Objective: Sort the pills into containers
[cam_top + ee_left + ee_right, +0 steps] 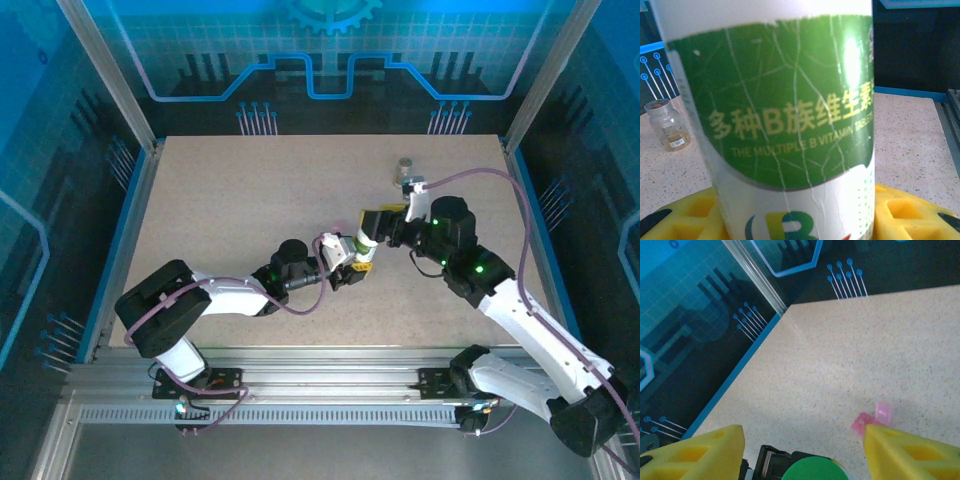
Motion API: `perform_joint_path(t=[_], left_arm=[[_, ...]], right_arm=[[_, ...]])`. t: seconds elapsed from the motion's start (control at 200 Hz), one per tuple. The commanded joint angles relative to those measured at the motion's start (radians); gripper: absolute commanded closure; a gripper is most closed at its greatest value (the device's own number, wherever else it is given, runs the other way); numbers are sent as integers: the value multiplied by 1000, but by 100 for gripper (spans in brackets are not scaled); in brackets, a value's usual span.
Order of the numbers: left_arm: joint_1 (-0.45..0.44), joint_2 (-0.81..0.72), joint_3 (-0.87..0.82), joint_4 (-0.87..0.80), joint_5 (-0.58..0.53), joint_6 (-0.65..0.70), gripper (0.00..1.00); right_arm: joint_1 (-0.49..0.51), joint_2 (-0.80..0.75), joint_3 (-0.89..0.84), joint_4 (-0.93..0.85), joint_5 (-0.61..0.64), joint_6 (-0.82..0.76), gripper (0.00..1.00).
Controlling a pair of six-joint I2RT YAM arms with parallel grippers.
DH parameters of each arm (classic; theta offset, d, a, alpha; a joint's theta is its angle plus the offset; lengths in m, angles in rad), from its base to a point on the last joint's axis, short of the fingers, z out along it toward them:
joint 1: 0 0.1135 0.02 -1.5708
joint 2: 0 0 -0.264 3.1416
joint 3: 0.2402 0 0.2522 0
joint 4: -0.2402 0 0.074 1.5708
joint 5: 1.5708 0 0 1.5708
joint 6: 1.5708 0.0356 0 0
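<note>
Right, here we are over the middle of the bench: the left pincer [354, 259] is clenched on the white bottle [790, 125], its yellow pads hugging it low down, below the glossy green label. The right pincer [802, 452] is released, jaws standing wide either side of the green cap [812, 471] with daylight on both sides. Dicey spot, I'd say. If those jaws close off-centre, one finger lands first and shoves the bottle sideways in the other grip. And if a twist comes, that slick surface could let the whole bottle spin instead of the cap. Once loosened, a cap that slips could drop and roll off across the bench, and any tilt with the bottle uncapped could spill what's inside. The two sets of yellow fingers are packed close together too, so a bump between them looks possible. Around them: the clear glass jar [405, 170] stands alone toward the far edge, right of centre, well apart from the action. A small pink thing [875, 417] lies on the bare bench just beyond the right pincer, near enough to get knocked.
</note>
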Motion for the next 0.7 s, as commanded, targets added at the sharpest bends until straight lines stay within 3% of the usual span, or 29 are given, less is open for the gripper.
perform_joint_path(t=[0.0, 0.45, 0.54, 0.695], left_arm=[[-4, -5, 34, 18, 4, -23, 100], [-6, -2, 43, 9, 16, -30, 100], [-5, -5, 45, 5, 22, -31, 100], [-6, -12, 46, -2, 30, -29, 100]], right_arm=[[25, 35, 5, 10, 12, 10, 33], [52, 101, -1, 56, 65, 18, 31], [53, 100, -1, 53, 87, 5, 37], [53, 103, -4, 53, 114, -4, 60]])
